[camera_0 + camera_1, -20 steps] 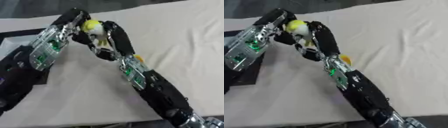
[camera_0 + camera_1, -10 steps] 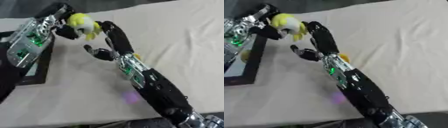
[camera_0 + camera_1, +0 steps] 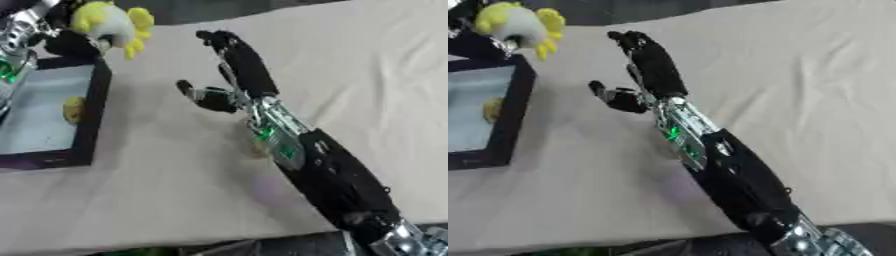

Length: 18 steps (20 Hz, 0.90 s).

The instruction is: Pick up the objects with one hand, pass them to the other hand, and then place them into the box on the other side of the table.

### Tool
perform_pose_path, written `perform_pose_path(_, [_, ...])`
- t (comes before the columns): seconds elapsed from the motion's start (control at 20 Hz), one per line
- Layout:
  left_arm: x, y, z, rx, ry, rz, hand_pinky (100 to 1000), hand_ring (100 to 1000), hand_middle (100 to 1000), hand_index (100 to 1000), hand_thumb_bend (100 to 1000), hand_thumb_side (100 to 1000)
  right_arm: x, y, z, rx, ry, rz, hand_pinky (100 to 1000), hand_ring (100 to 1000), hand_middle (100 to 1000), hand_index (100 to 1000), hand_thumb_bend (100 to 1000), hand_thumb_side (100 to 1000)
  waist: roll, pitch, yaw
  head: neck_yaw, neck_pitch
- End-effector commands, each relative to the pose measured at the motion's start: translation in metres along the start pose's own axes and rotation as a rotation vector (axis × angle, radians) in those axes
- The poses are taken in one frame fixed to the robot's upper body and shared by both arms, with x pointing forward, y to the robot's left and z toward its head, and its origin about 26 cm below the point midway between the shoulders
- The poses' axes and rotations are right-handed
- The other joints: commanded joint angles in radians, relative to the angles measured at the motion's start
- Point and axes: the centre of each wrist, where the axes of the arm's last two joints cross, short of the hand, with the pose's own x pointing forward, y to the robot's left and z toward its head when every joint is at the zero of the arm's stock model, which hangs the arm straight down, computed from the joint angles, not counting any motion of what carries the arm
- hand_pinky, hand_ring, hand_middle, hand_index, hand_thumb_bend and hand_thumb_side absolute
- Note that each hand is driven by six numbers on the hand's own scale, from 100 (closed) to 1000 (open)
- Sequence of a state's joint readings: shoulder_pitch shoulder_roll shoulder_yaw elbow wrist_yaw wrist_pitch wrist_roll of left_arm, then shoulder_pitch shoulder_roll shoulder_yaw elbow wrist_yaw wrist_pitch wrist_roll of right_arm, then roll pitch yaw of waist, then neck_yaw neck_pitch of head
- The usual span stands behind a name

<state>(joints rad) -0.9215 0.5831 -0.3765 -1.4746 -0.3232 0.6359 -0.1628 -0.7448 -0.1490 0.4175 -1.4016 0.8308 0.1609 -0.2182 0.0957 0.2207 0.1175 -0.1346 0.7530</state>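
Handover looks done — left hand [image 3: 66,37] grips yellow-white toy [image 3: 105,25] just above far corner of black box [image 3: 87,125]. Right hand [image 3: 232,75] empty, fingers relaxed over surface [image 3: 367,75]. Left to do — drop toy in; one yellow item [image 3: 73,109] already inside.

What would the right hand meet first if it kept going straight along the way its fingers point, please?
Probably nothing: the open right hand points up-left over bare cream tablecloth, passing right of the yellow-and-white plush toy, though depth is unclear.
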Motion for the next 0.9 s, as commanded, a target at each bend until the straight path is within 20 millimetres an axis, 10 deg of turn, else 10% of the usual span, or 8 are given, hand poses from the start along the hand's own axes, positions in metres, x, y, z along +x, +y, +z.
perform_pose_path(0.05, [-0.011,0.035,0.009,0.096,0.026,0.018,480,601,316,332,100,100,0.012,-0.027,-0.01,-0.029,-0.037,-0.037,787,873,704,864,552,389,-0.016,-0.031,-0.001,0.015,-0.013])
perform_pose_path(0.9, [-0.123,0.039,0.022,0.188,0.326,0.208,475,627,326,343,100,121,0.001,-0.164,-0.001,-0.025,0.102,-0.252,735,818,610,788,507,363,-0.05,-0.025,-0.045,0.165,-0.04])
